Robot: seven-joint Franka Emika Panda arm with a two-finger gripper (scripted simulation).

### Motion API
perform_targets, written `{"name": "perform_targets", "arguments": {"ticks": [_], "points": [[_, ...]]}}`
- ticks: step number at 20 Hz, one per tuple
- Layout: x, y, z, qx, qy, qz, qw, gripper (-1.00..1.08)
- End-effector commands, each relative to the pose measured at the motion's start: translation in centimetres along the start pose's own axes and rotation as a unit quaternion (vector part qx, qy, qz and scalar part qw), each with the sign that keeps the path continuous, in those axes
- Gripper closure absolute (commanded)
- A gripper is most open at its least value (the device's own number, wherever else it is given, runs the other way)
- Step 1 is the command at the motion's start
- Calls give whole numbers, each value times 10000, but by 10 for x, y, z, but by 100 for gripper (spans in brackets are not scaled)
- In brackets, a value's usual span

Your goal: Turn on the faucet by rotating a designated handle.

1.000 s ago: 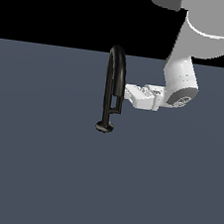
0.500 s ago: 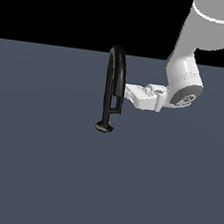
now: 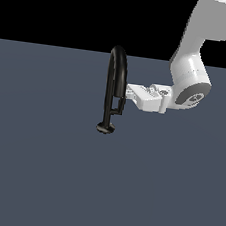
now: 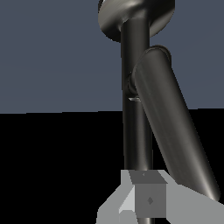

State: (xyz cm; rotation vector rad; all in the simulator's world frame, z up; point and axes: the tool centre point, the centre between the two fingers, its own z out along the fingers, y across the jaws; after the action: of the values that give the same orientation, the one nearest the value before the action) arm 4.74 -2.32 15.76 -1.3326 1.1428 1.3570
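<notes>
The glossy black faucet [image 3: 114, 80] stands on its small round base [image 3: 105, 128], arching over at the top. Its thin L-shaped handle [image 3: 121, 105] branches off the stem low down and rises on the side towards the exterior view's right. My white gripper [image 3: 129, 91] reaches in level from that side, its tip at the arch's down-leg just above the handle's upper end. It looks shut, with nothing held. In the wrist view the stem [image 4: 136, 127] runs to the base [image 4: 135, 17]. The handle [image 4: 175, 127] slants close by, beside my gripper [image 4: 144, 197].
The faucet stands on a flat grey-blue floor [image 3: 37, 165] that runs to a black background. My white arm [image 3: 190, 80] comes down from the upper part of the exterior view's right. No other objects are in view.
My upper arm has swung towards the exterior view's right and stands more upright. The gripper tip stays by the faucet, and the handle shows a slight turn.
</notes>
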Motion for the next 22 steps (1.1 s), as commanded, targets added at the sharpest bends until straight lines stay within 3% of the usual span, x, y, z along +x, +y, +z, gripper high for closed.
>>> {"name": "perform_targets", "arguments": {"ticks": [1,3,20,22], "points": [[-2,9,0,-26,-19,21,10000,108],[-2,4,0,-5,-1,-4,10000,108],[22,59,0,-25,-18,19,10000,108],[12,50,0,-21,8,-78,10000,108]]}}
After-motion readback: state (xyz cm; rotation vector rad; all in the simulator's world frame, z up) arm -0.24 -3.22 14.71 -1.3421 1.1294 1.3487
